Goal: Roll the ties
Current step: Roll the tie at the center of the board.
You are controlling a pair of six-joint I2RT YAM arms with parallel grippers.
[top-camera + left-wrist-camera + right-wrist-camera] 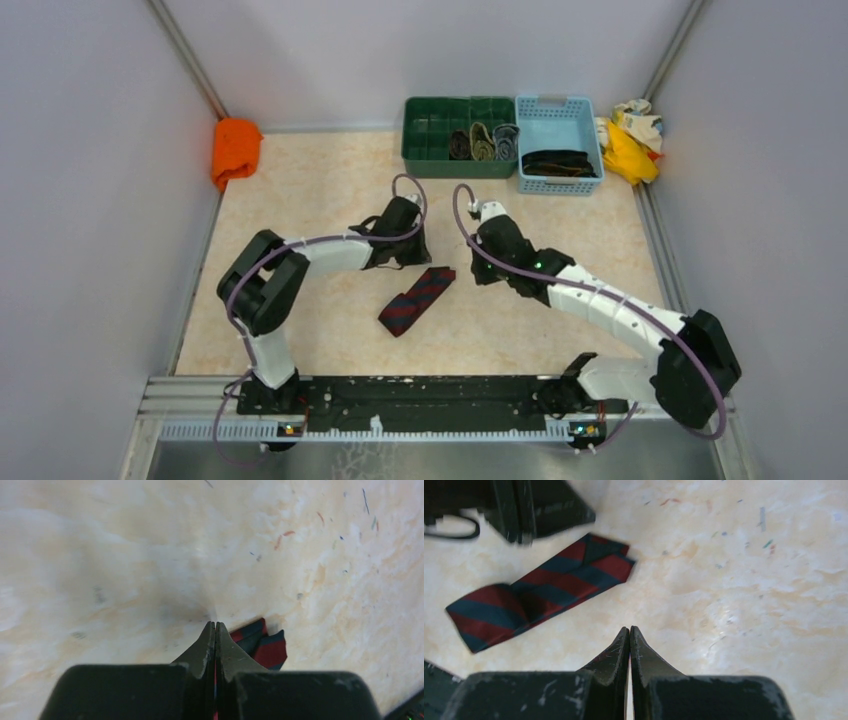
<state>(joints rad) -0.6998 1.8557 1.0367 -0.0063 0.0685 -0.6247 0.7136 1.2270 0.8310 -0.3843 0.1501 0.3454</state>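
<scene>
Left hand [215,626] & right hand [629,629] both fully closed, nothing held, near striped tie [417,300] lying flat at frame ctr. Step: approach, rolling not begun. Next req.: open, pinch one end.

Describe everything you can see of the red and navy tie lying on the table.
The red and navy tie is soft-looking fabric with broad diagonal stripes. It lies flat and slanted on the pale table, folded into a short double layer, not rolled. The shut left gripper is by its far end; contact cannot be told.
</scene>
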